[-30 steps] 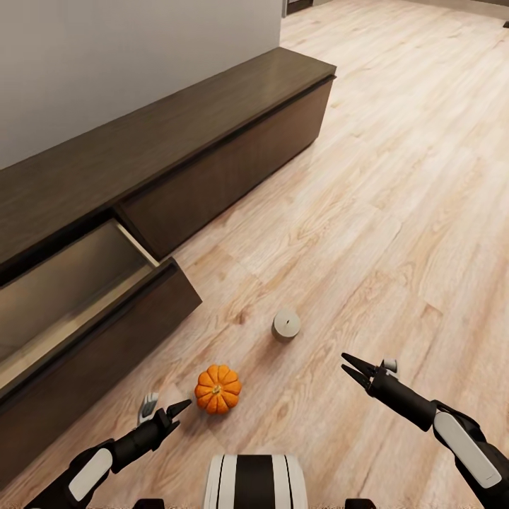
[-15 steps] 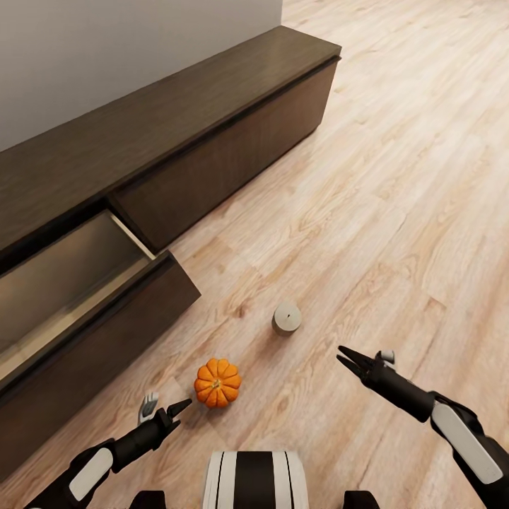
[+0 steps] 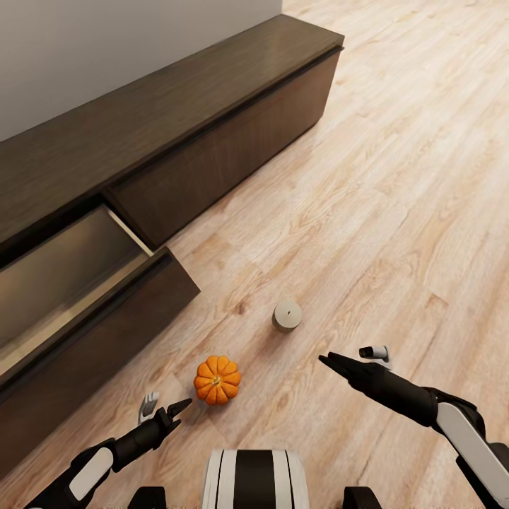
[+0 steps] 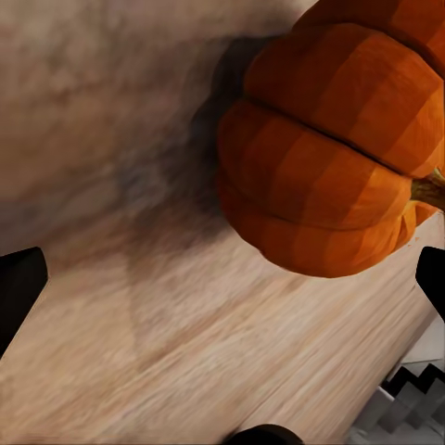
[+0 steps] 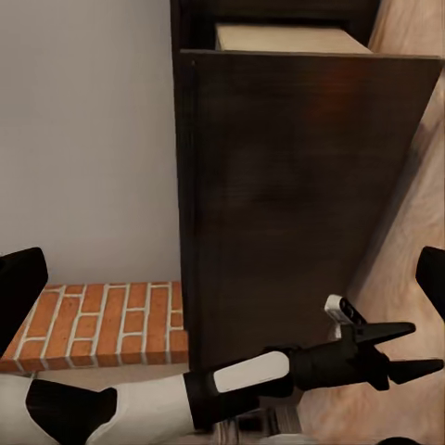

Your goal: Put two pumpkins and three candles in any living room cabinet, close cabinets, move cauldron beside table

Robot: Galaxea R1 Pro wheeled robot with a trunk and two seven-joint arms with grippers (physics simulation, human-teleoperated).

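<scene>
Head view puts the pumpkin [image 3: 218, 379] on the wood floor [image 3: 396, 212] just ahead of the robot, resting upright on its own, with the left gripper [image 3: 164, 410] just beside it and its fingers spread wide, holding nothing. In the left wrist view the pumpkin [image 4: 338, 153] sits close ahead and off to one side of the line between the two dark fingertips [image 4: 19, 287], so it is not yet between them. It looks hard-shelled, rigid and light. Its rounded, ribbed flanks would likely let flat fingers slide off unless they close across the widest part, low around the belly; the stub stem is too small to trust.

A candle [image 3: 286, 315] stands upright on the floor a little beyond the pumpkin, apart from it. It is a stiff, squat cylinder with straight sides that should pinch easily across its width. The right gripper [image 3: 350, 357] hangs near it, open and empty.

Further left, the dark cabinet [image 3: 212, 134] has one drawer [image 3: 92, 297] pulled out, its pale interior bare where visible, close enough for a short carry.
</scene>
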